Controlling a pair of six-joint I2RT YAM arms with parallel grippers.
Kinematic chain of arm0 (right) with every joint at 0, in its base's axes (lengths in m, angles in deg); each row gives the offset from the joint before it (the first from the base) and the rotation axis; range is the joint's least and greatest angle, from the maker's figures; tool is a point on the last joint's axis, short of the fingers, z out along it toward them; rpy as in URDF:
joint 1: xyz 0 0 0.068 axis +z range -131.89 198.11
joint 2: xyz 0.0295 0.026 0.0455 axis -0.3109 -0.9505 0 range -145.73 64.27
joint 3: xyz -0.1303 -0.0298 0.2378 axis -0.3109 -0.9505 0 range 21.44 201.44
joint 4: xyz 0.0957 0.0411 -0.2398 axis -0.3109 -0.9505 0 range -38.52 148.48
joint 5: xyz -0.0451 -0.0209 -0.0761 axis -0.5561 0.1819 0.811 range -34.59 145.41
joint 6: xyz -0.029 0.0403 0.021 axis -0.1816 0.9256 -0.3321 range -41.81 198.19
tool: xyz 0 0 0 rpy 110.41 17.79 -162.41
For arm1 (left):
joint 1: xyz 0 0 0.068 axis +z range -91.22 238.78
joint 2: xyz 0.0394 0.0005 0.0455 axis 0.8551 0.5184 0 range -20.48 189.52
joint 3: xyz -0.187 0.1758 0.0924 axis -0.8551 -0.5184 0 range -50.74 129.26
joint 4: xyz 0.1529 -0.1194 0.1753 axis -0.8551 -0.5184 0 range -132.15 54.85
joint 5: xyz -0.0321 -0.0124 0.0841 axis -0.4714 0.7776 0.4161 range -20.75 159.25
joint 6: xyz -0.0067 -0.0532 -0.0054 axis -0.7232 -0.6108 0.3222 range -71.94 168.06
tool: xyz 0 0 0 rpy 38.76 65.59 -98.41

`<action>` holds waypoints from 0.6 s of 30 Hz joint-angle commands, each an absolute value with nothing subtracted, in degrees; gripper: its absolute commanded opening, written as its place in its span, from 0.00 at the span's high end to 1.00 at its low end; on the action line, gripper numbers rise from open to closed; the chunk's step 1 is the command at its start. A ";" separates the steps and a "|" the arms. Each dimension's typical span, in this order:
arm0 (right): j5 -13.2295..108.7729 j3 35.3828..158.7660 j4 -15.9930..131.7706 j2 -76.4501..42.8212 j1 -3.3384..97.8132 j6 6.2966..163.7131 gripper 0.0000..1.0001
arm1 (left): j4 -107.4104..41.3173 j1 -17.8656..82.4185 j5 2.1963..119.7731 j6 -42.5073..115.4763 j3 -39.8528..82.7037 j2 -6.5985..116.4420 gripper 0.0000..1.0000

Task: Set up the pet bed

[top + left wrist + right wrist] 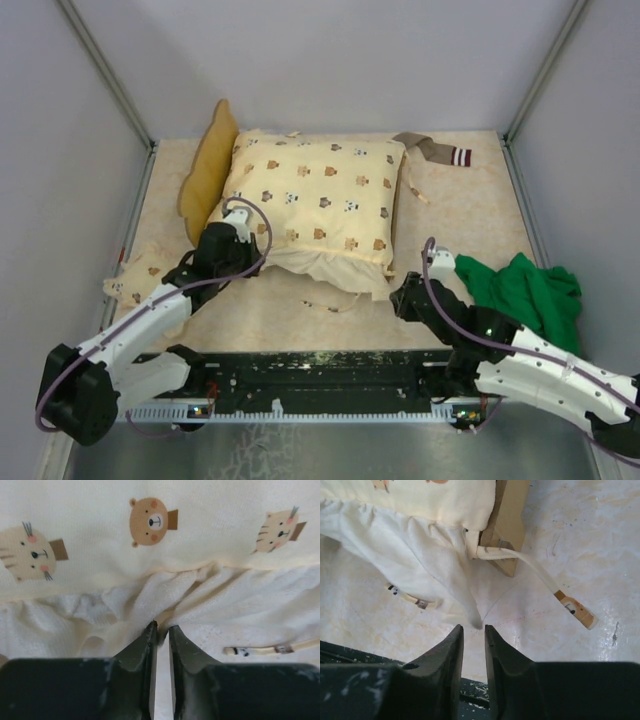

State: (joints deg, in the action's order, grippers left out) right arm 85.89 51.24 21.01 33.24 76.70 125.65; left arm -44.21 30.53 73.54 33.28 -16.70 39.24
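Observation:
The pet bed is almost wholly covered by a cream animal-print quilt (315, 200). Only its tan wavy headboard (207, 170) shows at the left, and one wooden corner (507, 525) shows in the right wrist view. My left gripper (240, 215) is at the quilt's near-left edge. In its wrist view the gripper (161, 626) is open by a narrow gap at a fold of the quilt's white underside (165, 592). My right gripper (405, 295) is by the quilt's near-right corner. In its wrist view the gripper (473, 627) is open by a narrow gap and empty, with the hanging white corner (470, 612) just ahead of its tips.
A green cloth (525, 290) lies at the right, close to my right arm. A small animal-print pillow (140, 275) lies at the left by my left arm. A brown striped cloth (435, 150) lies at the back right. Quilt ties (570, 605) trail on the table. Grey walls close in three sides.

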 commanded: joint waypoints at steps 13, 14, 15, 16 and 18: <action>90.79 59.21 20.99 33.91 76.29 122.38 0.43 | -53.66 31.17 67.06 31.70 -8.14 29.58 0.33; 91.88 59.75 21.14 32.09 76.29 122.07 0.41 | -54.33 31.14 69.09 33.03 -6.65 30.19 0.30; 92.83 60.36 21.60 30.47 76.22 121.72 0.39 | -54.42 31.17 71.55 34.37 -5.43 30.86 0.25; 93.37 60.78 22.24 29.24 76.21 121.25 0.38 | -54.45 31.13 74.08 35.44 -4.12 31.57 0.17; 92.12 61.24 24.57 27.86 76.12 119.70 0.37 | -55.67 31.44 78.45 38.28 -0.63 33.89 0.06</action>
State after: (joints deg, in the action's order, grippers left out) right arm 89.52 57.62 19.81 30.75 76.44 123.01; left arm -53.63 30.92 69.13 32.45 -6.84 31.02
